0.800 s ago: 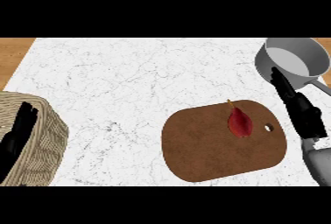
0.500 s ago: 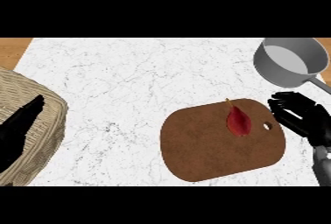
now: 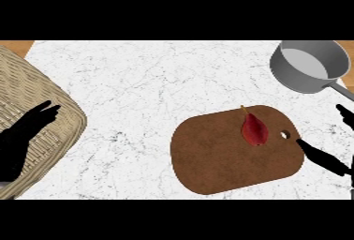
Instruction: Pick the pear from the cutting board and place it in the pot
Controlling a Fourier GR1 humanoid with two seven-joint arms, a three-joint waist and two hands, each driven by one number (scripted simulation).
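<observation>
Pear [image 3: 255,130] lying lengthwise up-down on the board [image 3: 228,164], just left of right hand [image 3: 325,159]; fingers spread wide, holding nothing.

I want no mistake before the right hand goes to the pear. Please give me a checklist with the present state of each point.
1. Pear lies on the cutting board: ok.
2. Right hand open, holding nothing: ok.
3. Right hand beside the pear, not touching it: ok.
4. Pot upright, opening free: ok.
5. Left hand away, over the basket: ok.
6. Pot holds liquid: cannot tell.
</observation>
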